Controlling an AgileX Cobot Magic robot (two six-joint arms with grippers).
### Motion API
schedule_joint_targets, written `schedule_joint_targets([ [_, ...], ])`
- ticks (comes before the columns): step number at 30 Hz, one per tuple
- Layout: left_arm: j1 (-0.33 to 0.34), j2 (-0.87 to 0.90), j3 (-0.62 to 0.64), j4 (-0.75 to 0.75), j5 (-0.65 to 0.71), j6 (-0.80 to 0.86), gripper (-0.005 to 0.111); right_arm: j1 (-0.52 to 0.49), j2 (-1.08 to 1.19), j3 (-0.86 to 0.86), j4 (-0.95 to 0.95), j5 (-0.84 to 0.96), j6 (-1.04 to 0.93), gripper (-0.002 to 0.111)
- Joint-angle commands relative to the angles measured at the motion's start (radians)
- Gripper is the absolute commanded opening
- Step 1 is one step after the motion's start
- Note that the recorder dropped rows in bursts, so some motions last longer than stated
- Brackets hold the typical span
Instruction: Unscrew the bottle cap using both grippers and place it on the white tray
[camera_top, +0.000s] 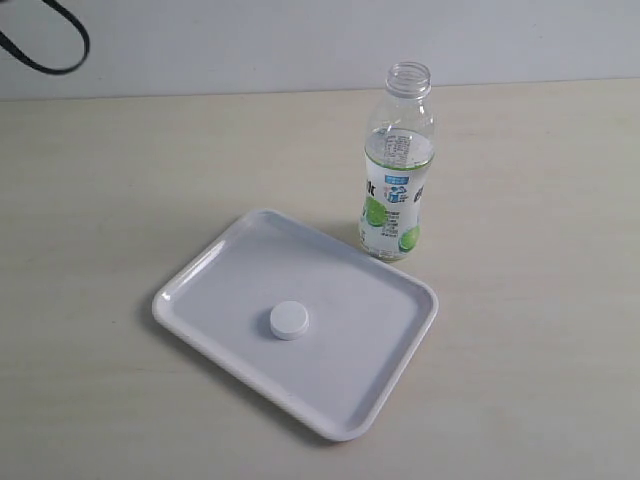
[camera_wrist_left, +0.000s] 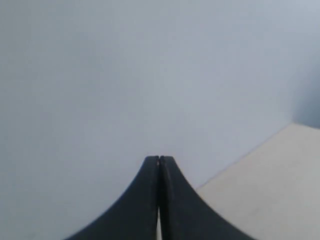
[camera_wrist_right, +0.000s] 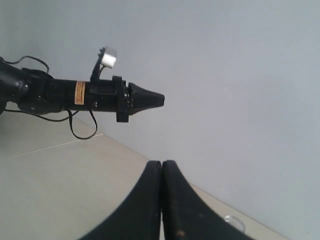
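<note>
ok the bottle cap (camera_top: 288, 320) is on the white tray (camera_top: 365, 335); I'd park left end effector (camera_wrist_left: 159, 161) and right end effector (camera_wrist_right: 161, 164), both clenched empty, clear of the open bottle (camera_top: 398, 170).

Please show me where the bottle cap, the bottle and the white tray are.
bottle cap (camera_top: 288, 320): exterior view, its flat top.
bottle (camera_top: 392, 205): exterior view, its label.
white tray (camera_top: 365, 350): exterior view, bare floor beside the cap.

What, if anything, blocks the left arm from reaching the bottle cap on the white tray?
Probably nothing, so yes. The bottle cap lies alone on the white tray, open from above; the bottle stands beside the tray. The left arm is outside the exterior view, jaws shut, so they must open first.
</note>
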Motion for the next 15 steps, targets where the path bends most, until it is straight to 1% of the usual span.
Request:
schedule_joint_targets([
  [1,0.004,-0.111,0.002,-0.003,-0.002,-0.003,0.000,0.002,-0.004,0.005,0.000,-0.009,-0.004,0.000],
  [4,0.004,-0.187,0.002,-0.003,-0.002,-0.003,0.000,0.002,-0.004,0.005,0.000,-0.009,-0.002,0.000],
  [6,0.004,-0.227,0.002,0.019,0.000,0.033,0.000,0.002,-0.004,0.005,0.000,-0.009,-0.002,0.000],
  [8,0.004,-0.280,0.002,0.037,0.058,0.069,0.000,0.002,-0.004,0.005,0.000,-0.009,-0.002,0.000],
  [11,0.004,-0.362,0.002,0.044,0.197,0.053,0.000,0.002,-0.004,0.005,0.000,-0.009,-0.002,0.000],
  [12,0.004,-0.392,0.002,0.044,0.257,0.011,0.000,0.002,-0.004,0.005,0.000,-0.009,-0.004,0.000],
  [13,0.004,-0.424,0.002,0.044,0.331,-0.033,0.000,0.002,-0.004,0.005,0.000,-0.009,-0.004,0.000],
  [15,0.004,-0.485,0.004,0.042,0.528,-0.135,0.000,0.002,-0.004,0.005,0.000,-0.009,-0.004,0.000],
])
